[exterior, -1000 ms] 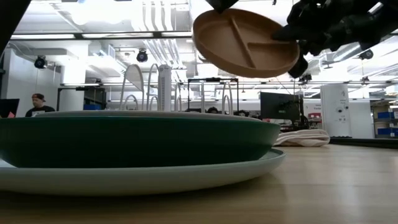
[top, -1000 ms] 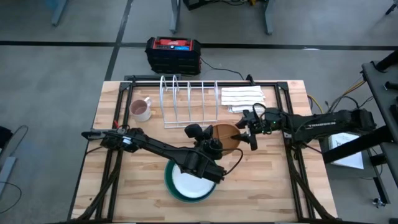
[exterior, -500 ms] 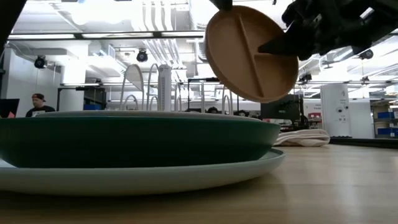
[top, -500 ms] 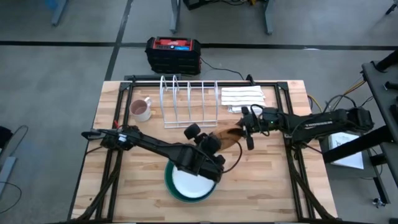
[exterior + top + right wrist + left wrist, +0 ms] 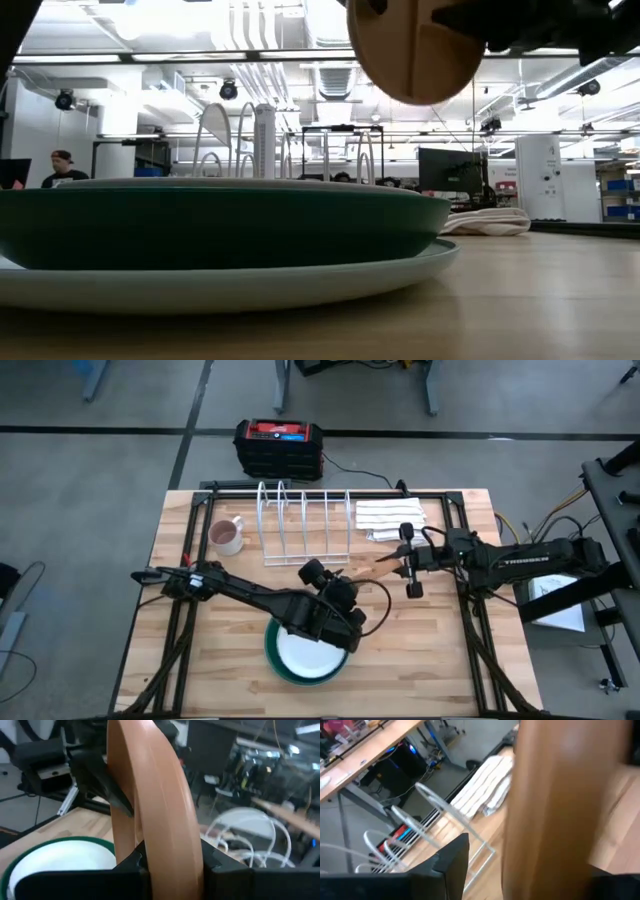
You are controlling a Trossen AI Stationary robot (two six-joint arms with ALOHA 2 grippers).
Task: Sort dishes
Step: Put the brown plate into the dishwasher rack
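Observation:
The small brown plate (image 5: pixel 372 572) stands on edge in the air above the middle of the table; it also shows high up in the low view (image 5: pixel 415 50). My right gripper (image 5: pixel 398 565) is shut on it from the right. My left gripper (image 5: pixel 350 582) is open at the plate's left part. One of its fingers (image 5: pixel 450 862) stands off one face with a gap; its other finger is mostly hidden behind the plate (image 5: pixel 550 810). A white plate (image 5: pixel 303 655) lies in the dark green plate (image 5: pixel 220 225), which rests on a pale mint plate (image 5: pixel 300 285) near the front. My right gripper pinches the brown plate's rim (image 5: pixel 172 852) between its two fingers (image 5: pixel 142 870), one on each face. The fingers come about level from the table's right side. The plate stands upright on edge, lifted clear of the table.
A white wire dish rack (image 5: pixel 305 520) stands at the back, with a pinkish mug (image 5: pixel 227 536) to its left and a folded striped cloth (image 5: pixel 392 517) to its right. A black and red box (image 5: pixel 279 447) sits beyond the far edge. Bare wood lies front right.
The brown plate has turned from lying nearly flat to standing on edge, and it has risen a little. My right gripper has rolled and gone up with it, and has drawn slightly toward the table's right edge.

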